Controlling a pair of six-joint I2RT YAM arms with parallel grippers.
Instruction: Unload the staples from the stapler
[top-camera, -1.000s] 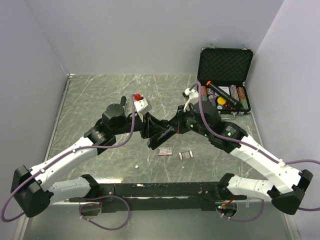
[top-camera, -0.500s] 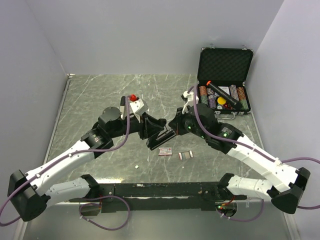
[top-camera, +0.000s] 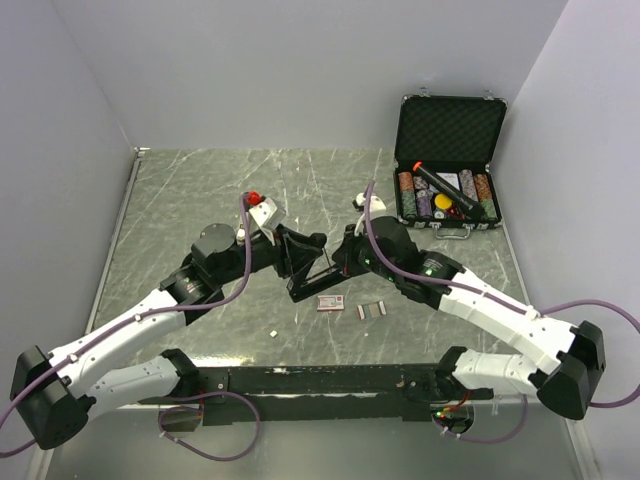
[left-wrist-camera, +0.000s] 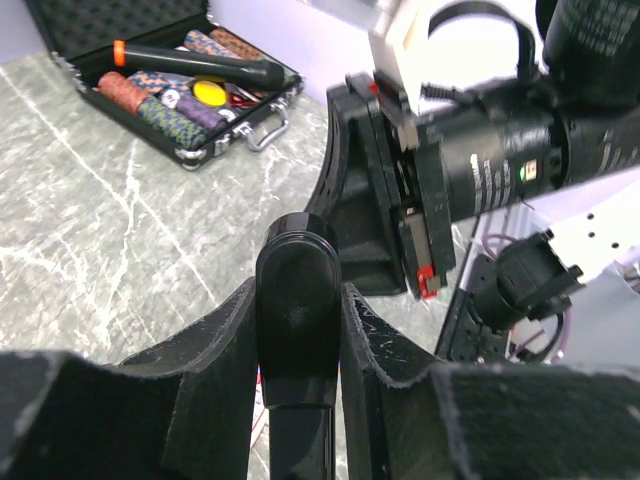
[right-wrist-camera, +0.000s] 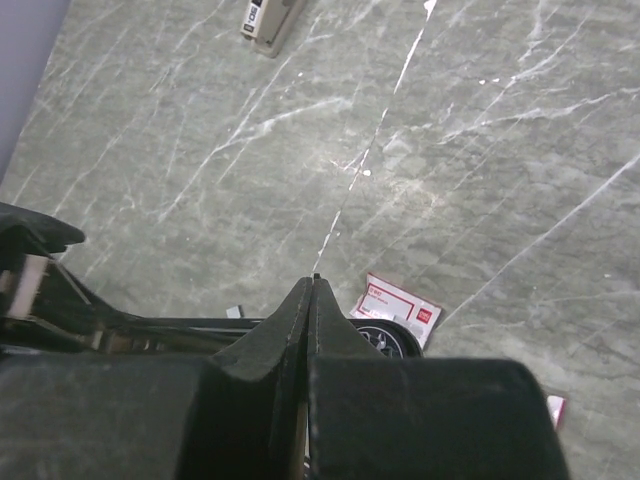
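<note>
One stapler (left-wrist-camera: 297, 272) clamped in left hand (left-wrist-camera: 298, 318); right hand (right-wrist-camera: 313, 292) pinched closed alongside, hold unclear; two staple strips (top-camera: 371, 311) on tabletop (top-camera: 190, 200).

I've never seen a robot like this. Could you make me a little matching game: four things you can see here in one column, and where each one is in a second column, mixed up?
Things:
1. the stapler
2. the staples
3. the black tube with an orange end
4. the black case

Places:
A. at the far right of the table, lid up
B. loose on the table beside the small red-and-white box
C. clamped in the left gripper
D. lying inside the case

Pairs: 1-C, 2-B, 3-D, 4-A
</note>
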